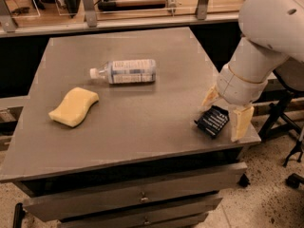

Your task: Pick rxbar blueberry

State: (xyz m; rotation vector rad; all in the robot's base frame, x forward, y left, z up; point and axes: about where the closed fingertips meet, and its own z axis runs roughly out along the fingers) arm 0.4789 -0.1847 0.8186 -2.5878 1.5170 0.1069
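Note:
The rxbar blueberry (213, 121) is a small dark wrapper with white text lines, lying flat near the table's front right corner. My gripper (224, 109) hangs from the white arm directly over it. It is open, with one pale yellow finger (209, 96) behind the bar and the other finger (240, 122) to its right, so the bar sits between them. A yellow sponge (74, 107) lies at the left. A clear plastic bottle (125, 71) with a white label lies on its side at the table's middle back.
The grey table (137, 127) has drawers below its front edge. The bar lies close to the table's right edge. A rail and glass panels run behind the table. A dark stand with legs stands on the floor to the right (285, 122).

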